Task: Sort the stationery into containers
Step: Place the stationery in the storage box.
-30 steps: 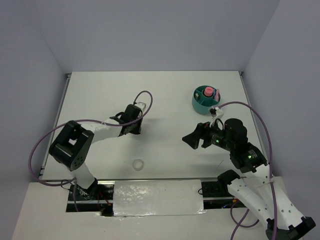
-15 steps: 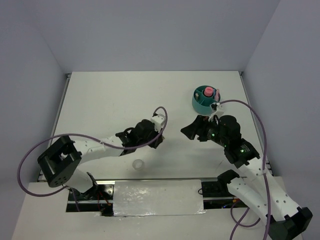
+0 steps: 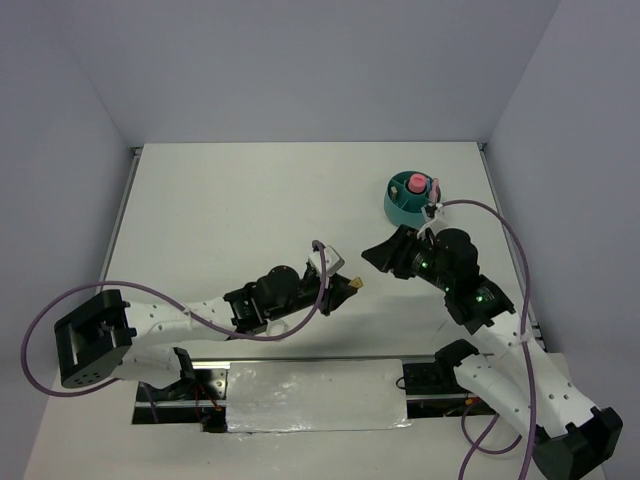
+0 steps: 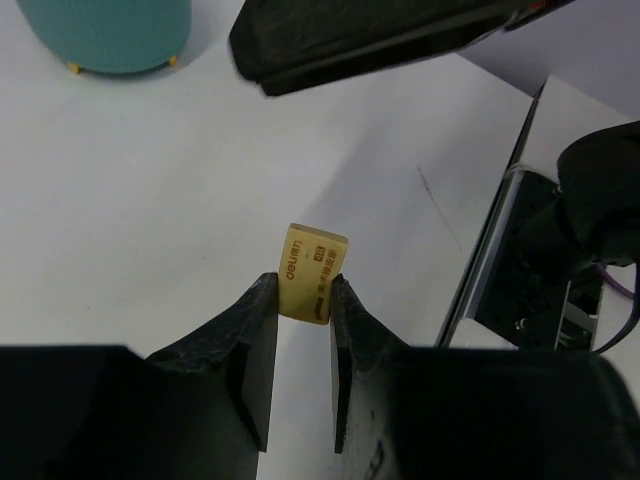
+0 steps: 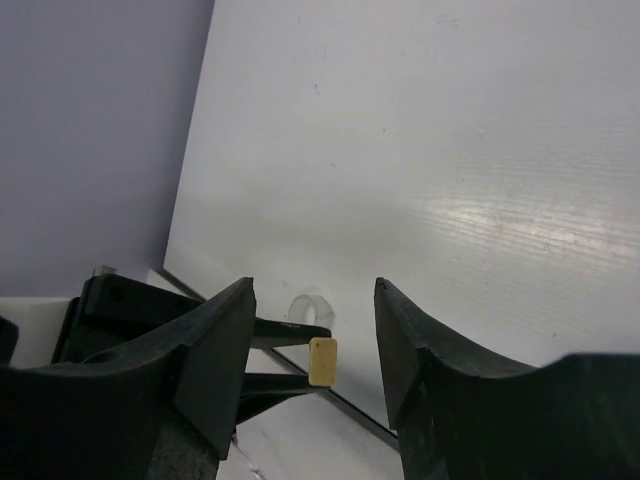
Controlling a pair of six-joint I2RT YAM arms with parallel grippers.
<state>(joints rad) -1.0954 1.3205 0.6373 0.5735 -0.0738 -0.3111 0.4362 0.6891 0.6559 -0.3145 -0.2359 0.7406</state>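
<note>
White tabletop and plain grey walls make up the scene, and the teal organizer (image 3: 400,210) is taken as the reference. It stands at the far right of the table, with a pink tube (image 3: 414,184) upright in its centre cup and a pink stick (image 3: 434,186) beside the tube in a ring compartment.

A tan eraser (image 4: 313,272) is pinched by its lower end in the left claw (image 4: 303,300), whose jaws are closed tight on it. The printed upper end is left free. It is held above the table on the near side of the organizer, well apart from it.

The right claw (image 3: 378,250) is stationed between the organizer and the eraser. Its jaws are parted and nothing is held in them. In its own wrist view the eraser is framed between its two fingers (image 5: 215,350).

The step in hand is judged to be a hand-over of the eraser. For the next move, the right jaws would need to be brought around the free end and closed before the left grip is released. The eraser can then be dropped into a ring compartment.

A clear ring (image 5: 308,303) lies unsorted on the table, farther from the organizer than the eraser.
</note>
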